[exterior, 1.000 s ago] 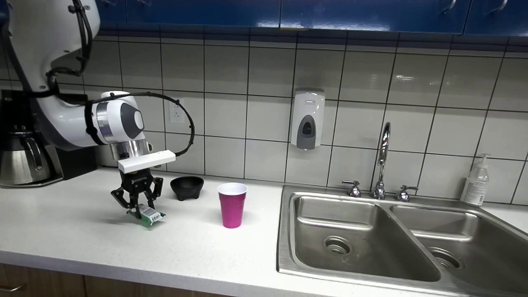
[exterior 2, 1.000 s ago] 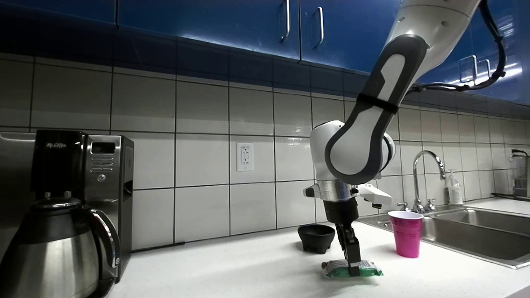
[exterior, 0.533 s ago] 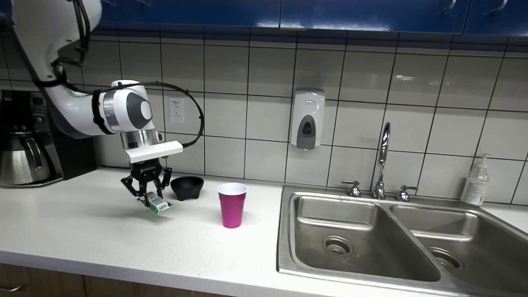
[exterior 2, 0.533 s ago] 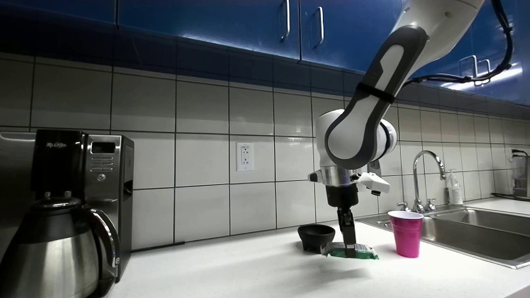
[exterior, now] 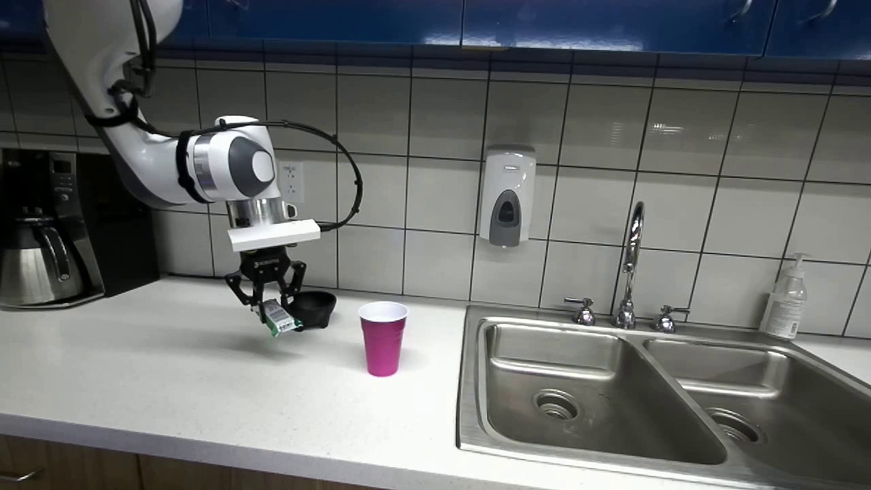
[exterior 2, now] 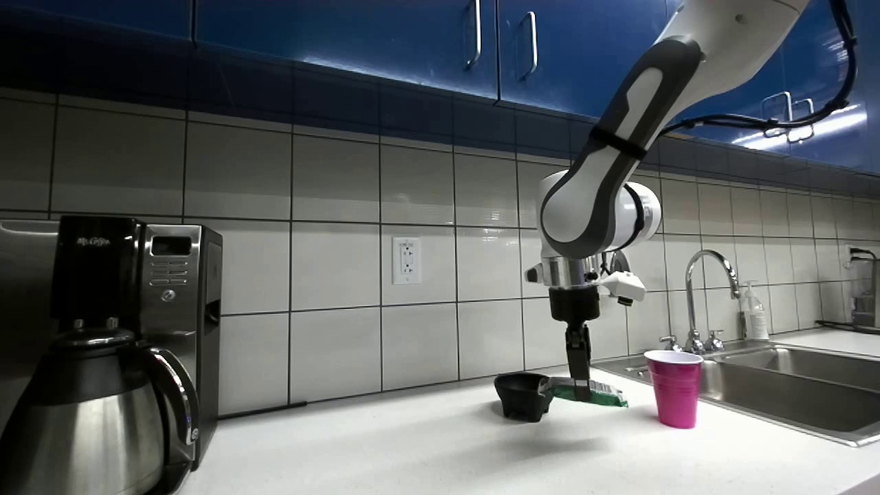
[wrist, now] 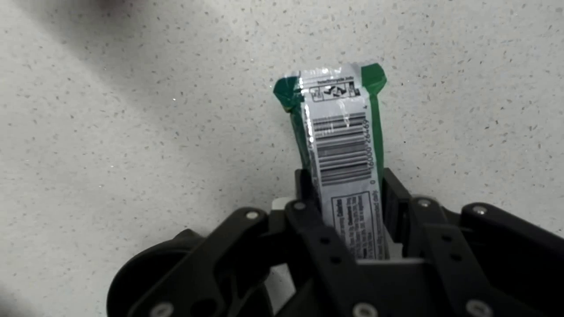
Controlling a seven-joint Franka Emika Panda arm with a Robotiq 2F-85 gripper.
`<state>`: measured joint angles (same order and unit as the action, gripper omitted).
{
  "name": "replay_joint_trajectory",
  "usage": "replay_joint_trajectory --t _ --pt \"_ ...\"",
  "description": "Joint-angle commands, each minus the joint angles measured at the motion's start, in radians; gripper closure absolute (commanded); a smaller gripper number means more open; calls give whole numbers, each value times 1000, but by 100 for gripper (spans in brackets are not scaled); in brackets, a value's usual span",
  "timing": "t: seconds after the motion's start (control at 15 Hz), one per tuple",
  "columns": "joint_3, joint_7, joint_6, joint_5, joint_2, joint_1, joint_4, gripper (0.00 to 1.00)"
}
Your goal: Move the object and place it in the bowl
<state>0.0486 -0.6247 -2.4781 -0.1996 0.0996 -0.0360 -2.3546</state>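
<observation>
The object is a green packet [exterior: 281, 320] with a white barcode label, also seen in an exterior view [exterior 2: 605, 394]. My gripper [exterior: 273, 312] is shut on it and holds it above the counter. In the wrist view the gripper [wrist: 346, 189] grips the packet [wrist: 341, 141] by its long edges; its lower end is hidden by the gripper. The black bowl [exterior: 316, 309] stands on the counter just beside the packet. In an exterior view the packet's end overlaps the bowl's [exterior 2: 521, 397] rim; I cannot tell if they touch. The bowl [wrist: 141, 268] is partly hidden behind the finger linkage in the wrist view.
A magenta cup [exterior: 382, 344] stands on the counter near the bowl, also in an exterior view [exterior 2: 675, 392]. A steel double sink [exterior: 469, 408] lies beyond the cup. A coffee maker [exterior 2: 210, 330] stands at the other end. A tiled wall [exterior: 371, 258] rises behind the bowl.
My gripper has lifted the packet off the counter and carried it up and toward the bowl and back wall. The bowl and cup have not moved.
</observation>
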Motion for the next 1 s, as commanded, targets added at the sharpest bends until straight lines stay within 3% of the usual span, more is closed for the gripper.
replay_joint_trajectory --t 0.0,0.47,0.93 --pt "-3 56 89 -9 -25 4 50 85" --pt "-15 104 207 -1 23 10 179 85" --pt "-18 139 222 9 115 19 282 85"
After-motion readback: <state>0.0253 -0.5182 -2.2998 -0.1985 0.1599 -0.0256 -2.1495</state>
